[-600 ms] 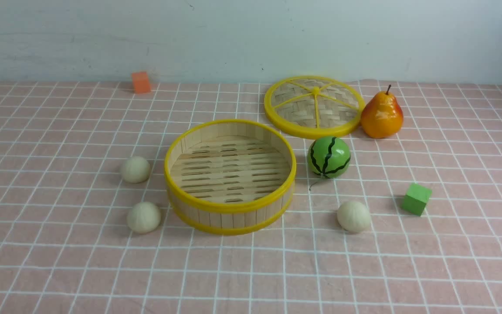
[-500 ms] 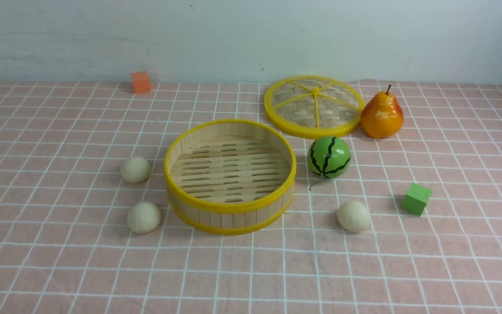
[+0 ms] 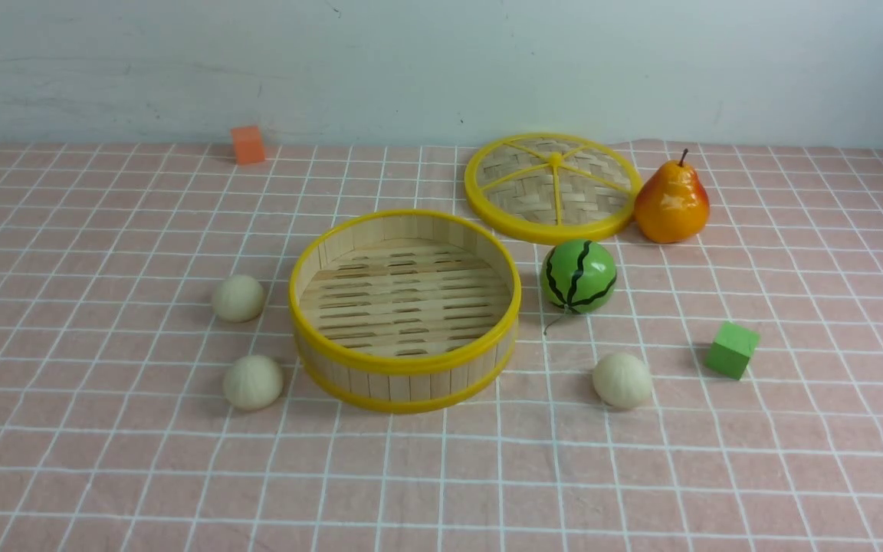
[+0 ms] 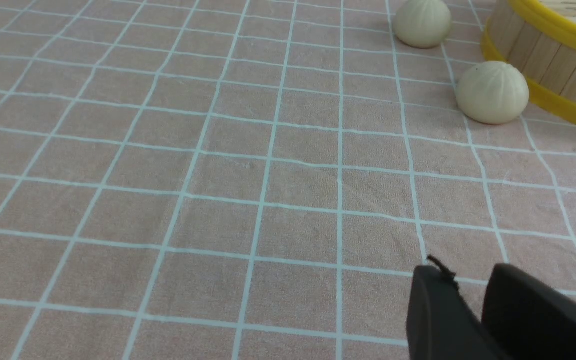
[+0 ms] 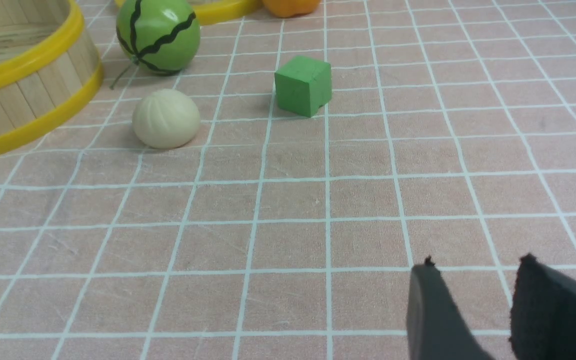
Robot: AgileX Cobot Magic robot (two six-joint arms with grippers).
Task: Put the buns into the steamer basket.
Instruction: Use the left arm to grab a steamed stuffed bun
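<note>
A round, shallow bamboo-slat steamer basket (image 3: 405, 369) with yellow rims sits flat on the desk (image 3: 441, 475) (spread with a pink cloth checked in white). Its open side faces up and its slotted floor is uncovered from wall to wall.

The three small cream-white pleated buns all lie outside it on the cloth. Two are on the basket's left: the far bun (image 3: 238, 298) sits near its wall and the near bun (image 3: 253, 381) just beside its lower rim. The third bun (image 3: 622, 379) lies to the basket's right, nearer the camera than the green striped toy watermelon (image 3: 579, 276) and left of the green cube (image 3: 731, 349). Each bun is nearly round, with no long axis, and rests upright with its pleats gathering at the top.

The flat woven lid (image 3: 553, 188) with yellow rim and spokes lies behind the watermelon, with the orange-yellow toy pear (image 3: 671, 201) standing at its right edge.

The left hand (image 4: 468, 274) has its dark fingers narrowly apart over bare cloth, well short of the two left buns. The right hand (image 5: 478, 265) has its fingers more widely apart, also gripping nothing.
</note>
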